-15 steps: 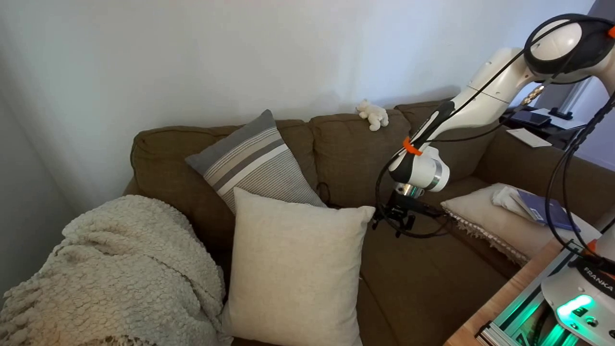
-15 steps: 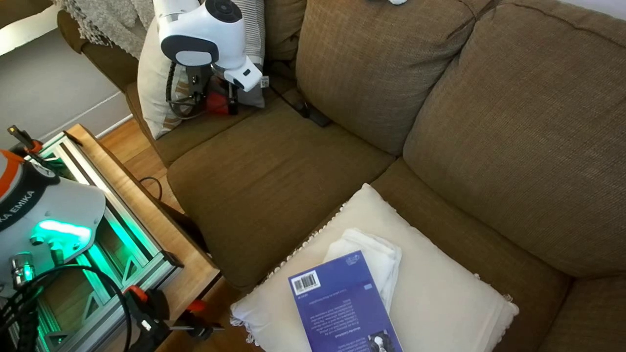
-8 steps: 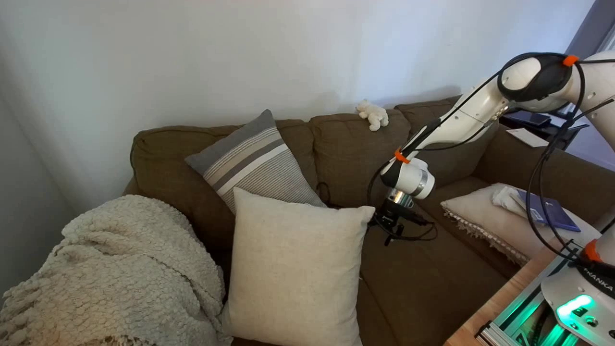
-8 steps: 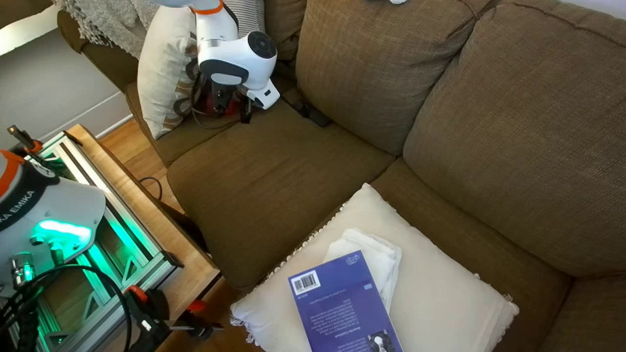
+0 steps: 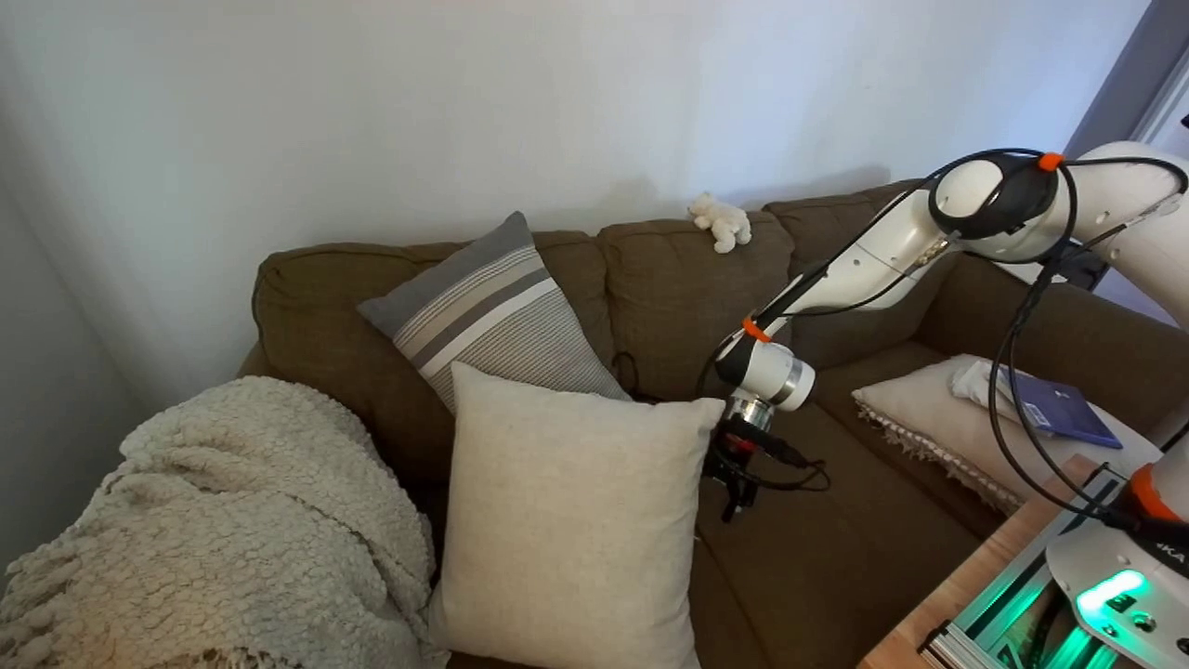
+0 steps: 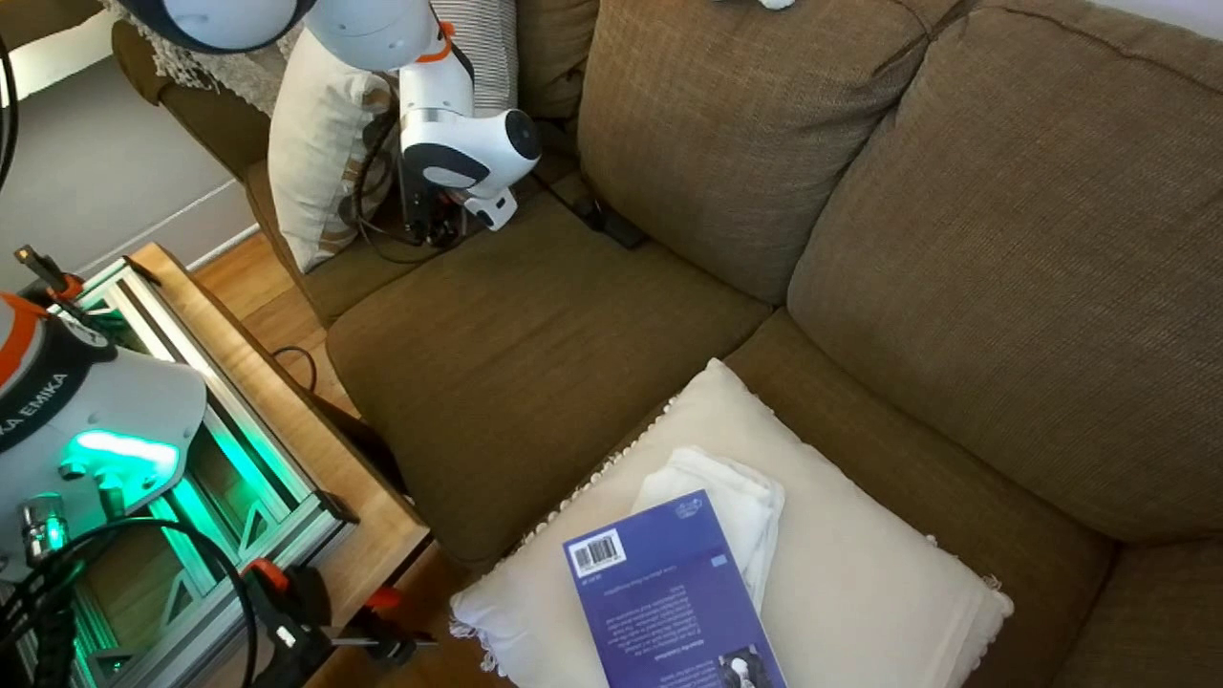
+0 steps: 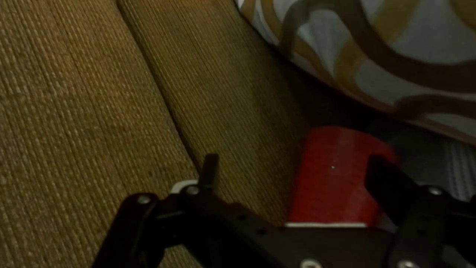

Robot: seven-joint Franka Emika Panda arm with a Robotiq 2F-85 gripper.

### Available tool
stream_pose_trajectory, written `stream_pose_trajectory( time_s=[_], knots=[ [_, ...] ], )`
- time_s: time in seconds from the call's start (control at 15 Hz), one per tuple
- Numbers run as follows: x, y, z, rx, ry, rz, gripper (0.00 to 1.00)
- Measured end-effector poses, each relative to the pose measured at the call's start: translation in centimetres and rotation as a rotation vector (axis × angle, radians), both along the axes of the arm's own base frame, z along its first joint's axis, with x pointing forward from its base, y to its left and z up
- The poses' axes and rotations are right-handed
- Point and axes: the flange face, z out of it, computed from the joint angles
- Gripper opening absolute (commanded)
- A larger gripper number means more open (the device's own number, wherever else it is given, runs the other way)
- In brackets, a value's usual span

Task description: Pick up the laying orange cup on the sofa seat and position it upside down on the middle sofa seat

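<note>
the cup [image 7: 334, 178] seemed to lie on its side near the patterned pillow [image 7: 372, 56], on the sofa seat [image 7: 230, 111] next to the middle seat [image 6: 554, 363]. it looked light, smooth and thin-walled, liable to roll or dent, best pinched gently round its middle. the gripper [image 7: 293, 159] stood wide, holding nothing, and had come down lower than a second earlier.

- panda arm [image 5: 873, 262]: smooth white shell, rounded links
- elbow joint [image 5: 1022, 193]: black housing around a white oval cap [image 5: 966, 189]
- cables [image 5: 1033, 294]: black, loosely looped, strapped along the arm by orange bands [image 5: 756, 330]
- wrist [image 5: 766, 372]: white housing, silvery band [image 5: 792, 384], bright metal flange [image 5: 751, 411] below
- base [image 6: 158, 397]: white, with a black collar [image 6: 57, 368] lettered "ka emika" in white, an orange ring [image 6: 17, 336] above it, and a glowing green light strip [image 6: 124, 447]
- robotiq gripper [image 7: 293, 167]: black, angular, with round silver screw heads [image 7: 143, 199]
</note>
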Motion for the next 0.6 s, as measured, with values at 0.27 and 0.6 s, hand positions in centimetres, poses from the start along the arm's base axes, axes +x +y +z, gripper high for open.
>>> stream_pose_trajectory(
  time_s=[0.27, 0.6],
  knots=[
    [-0.1, 0.7, 0.0, -0.01, 0.0, 0.015, 1.0],
    [2.0, 1.0, -0.1, -0.061, -0.043, -0.169, 1.0]
  ],
)
